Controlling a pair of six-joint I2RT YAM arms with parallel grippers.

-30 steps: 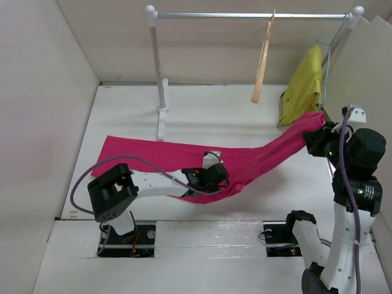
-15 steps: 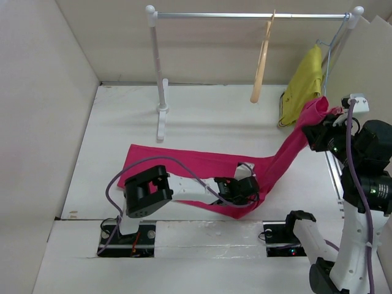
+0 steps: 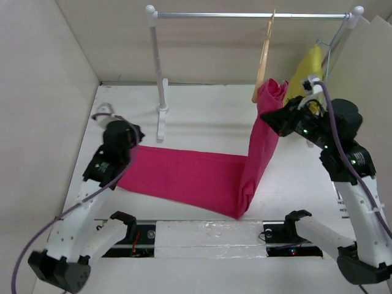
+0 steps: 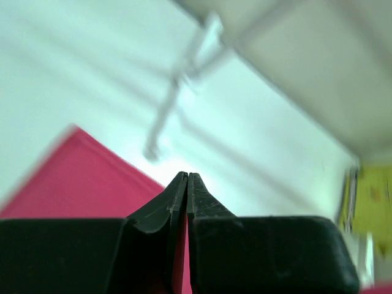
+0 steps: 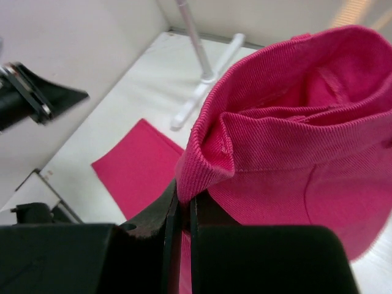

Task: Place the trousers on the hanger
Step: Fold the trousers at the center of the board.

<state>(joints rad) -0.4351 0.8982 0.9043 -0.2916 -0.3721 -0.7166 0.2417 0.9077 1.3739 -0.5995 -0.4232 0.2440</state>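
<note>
Within the last second the right gripper (image 3: 274, 116), clamped on one end of the trousers (image 3: 196, 177), has hoisted it just beside the hanger (image 3: 264, 61), while the left gripper (image 3: 125, 133), fingers pressed together on nothing, has swung far from the hanger, but draping is not near yet.

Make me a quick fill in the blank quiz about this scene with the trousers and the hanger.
The right gripper is shut on the ___ trousers.
The wooden hanger hangs from the metal ___.
The garment hanging beside the hanger is ___.
Missing words: pink; rail; yellow.
</note>
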